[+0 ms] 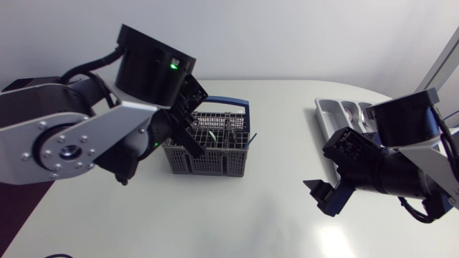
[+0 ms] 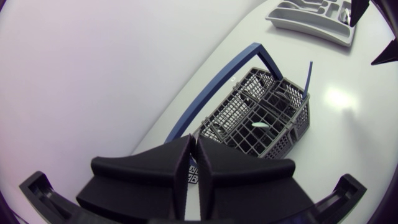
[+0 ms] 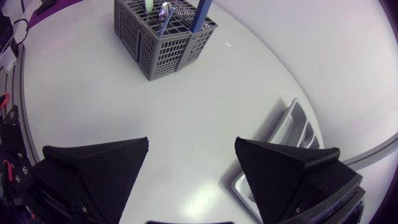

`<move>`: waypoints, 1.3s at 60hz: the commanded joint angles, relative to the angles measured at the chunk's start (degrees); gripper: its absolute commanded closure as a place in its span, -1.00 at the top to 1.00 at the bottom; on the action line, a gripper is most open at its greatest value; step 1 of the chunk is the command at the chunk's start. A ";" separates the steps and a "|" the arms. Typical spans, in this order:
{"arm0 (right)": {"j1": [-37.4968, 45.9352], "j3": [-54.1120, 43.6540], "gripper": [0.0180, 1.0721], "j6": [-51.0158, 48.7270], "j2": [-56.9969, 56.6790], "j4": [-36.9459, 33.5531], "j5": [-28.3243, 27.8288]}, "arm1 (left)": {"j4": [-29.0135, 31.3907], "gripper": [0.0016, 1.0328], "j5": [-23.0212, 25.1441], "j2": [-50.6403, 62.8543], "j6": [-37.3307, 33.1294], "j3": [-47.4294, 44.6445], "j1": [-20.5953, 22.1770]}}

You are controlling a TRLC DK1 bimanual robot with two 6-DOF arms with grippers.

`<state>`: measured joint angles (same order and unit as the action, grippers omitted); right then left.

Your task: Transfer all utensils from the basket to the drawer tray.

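Note:
The grey mesh basket (image 1: 215,154) with a blue handle (image 1: 228,104) stands mid-table. A pale green utensil (image 1: 212,134) and dark ones stand in it. My left gripper (image 1: 192,143) hangs shut and empty at the basket's left end. In the left wrist view its fingers (image 2: 193,167) meet just short of the basket (image 2: 249,124), where the green utensil (image 2: 260,125) and a blue one (image 2: 307,74) show. The grey drawer tray (image 1: 331,115) lies at the right. My right gripper (image 1: 326,195) is open in front of it, with bare table between its fingers (image 3: 99,168).
In the right wrist view the basket (image 3: 155,43) is far ahead of the gripper (image 3: 193,162), and the tray (image 3: 292,124) lies beside its right finger. Some cutlery lies in the tray's compartments (image 2: 311,12). White tabletop stretches between basket and tray.

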<state>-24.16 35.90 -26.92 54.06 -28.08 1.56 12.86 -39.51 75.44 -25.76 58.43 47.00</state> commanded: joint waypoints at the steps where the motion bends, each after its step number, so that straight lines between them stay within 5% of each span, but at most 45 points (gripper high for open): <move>1: -1.41 0.05 0.91 2.40 -1.24 0.83 0.28 | 1.20 -0.89 -0.75 -3.37 -0.26 0.10 0.46; 16: -5.54 2.68 0.89 5.91 -3.00 1.18 -0.42 | 4.80 -0.89 1.27 -6.97 3.87 2.12 2.39; 41: -13.45 8.57 0.72 11.01 -0.45 2.06 -5.25 | 19.48 -0.89 33.97 -1.52 22.51 12.93 -5.08; 64: -15.12 15.16 0.60 12.94 7.90 4.26 -9.39 | 23.26 -0.89 50.58 5.16 26.81 17.77 -7.80; 78: -16.88 17.36 0.14 12.59 12.82 5.66 -9.12 | 25.19 -0.89 56.12 7.62 27.96 19.88 -9.03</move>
<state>-40.40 51.46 -15.38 65.06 -23.35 -7.51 37.26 15.27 81.80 0.47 75.99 38.48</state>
